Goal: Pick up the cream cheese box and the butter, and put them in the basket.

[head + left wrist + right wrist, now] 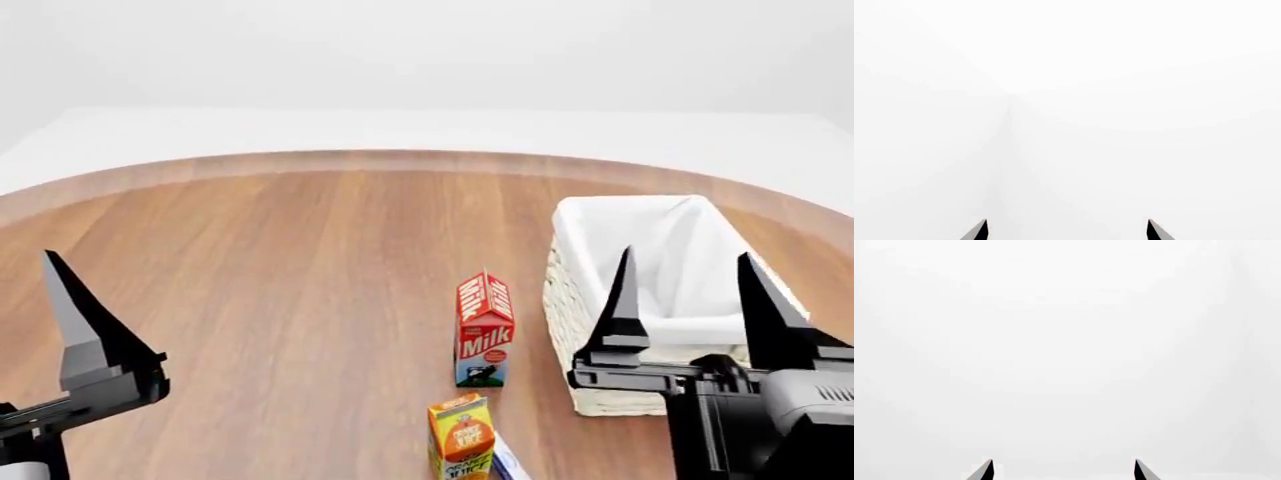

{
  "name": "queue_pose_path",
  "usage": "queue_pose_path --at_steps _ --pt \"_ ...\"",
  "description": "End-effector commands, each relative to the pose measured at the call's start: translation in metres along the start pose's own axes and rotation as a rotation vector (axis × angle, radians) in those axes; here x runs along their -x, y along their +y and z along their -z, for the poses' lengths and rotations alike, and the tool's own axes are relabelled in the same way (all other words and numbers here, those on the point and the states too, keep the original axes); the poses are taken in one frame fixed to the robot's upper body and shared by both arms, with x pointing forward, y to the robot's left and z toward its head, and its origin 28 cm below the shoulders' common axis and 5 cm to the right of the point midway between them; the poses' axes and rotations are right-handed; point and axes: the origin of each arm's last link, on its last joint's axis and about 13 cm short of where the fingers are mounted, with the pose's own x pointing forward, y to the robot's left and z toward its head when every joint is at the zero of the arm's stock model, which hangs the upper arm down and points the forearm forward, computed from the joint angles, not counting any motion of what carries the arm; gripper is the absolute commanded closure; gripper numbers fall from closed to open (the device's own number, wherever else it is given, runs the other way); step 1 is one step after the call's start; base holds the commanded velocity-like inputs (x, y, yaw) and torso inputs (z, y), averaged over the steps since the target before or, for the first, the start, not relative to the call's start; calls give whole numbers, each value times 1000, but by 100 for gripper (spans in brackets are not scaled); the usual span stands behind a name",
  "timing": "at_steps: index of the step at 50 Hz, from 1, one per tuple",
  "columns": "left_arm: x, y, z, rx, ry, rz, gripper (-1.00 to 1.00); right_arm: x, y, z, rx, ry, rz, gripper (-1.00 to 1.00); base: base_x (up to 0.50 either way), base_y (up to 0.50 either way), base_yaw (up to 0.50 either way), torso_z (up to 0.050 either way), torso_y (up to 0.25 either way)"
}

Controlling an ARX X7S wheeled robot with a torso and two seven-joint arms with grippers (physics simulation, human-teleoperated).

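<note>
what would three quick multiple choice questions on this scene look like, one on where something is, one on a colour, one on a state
1. Where does the milk carton stand relative to the basket?
A. inside it
B. beside it on the wooden table, toward the robot's left
C. behind it

2. What colour is the basket's cloth liner?
A. white
B. blue
C. red

3. How are the jaws of the right gripper?
A. shut on the milk carton
B. shut and empty
C. open and empty

Answers: 1 B, the carton stands on the tabletop next to the basket's wall. 2 A, the liner folded over the rim is white. 3 C, the head view shows its two fingers spread apart with nothing between them.
</note>
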Motion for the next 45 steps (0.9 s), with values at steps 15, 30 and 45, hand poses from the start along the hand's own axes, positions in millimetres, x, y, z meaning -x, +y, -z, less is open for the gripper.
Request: queue_pose_path --at_steps 15,30,45 --pt "-1 1 -4 0 -8 -4 -100 37 5 -31 20 495 -111 -100 0 0 0 0 0" --pt "0 0 -4 5 -5 0 -100 29 1 -38 72 722 -170 -100 0 0 0 0 0" --pt "1 -3 -1 10 7 13 -100 16 -1 -31 17 740 -226 -100 0 0 0 0 0"
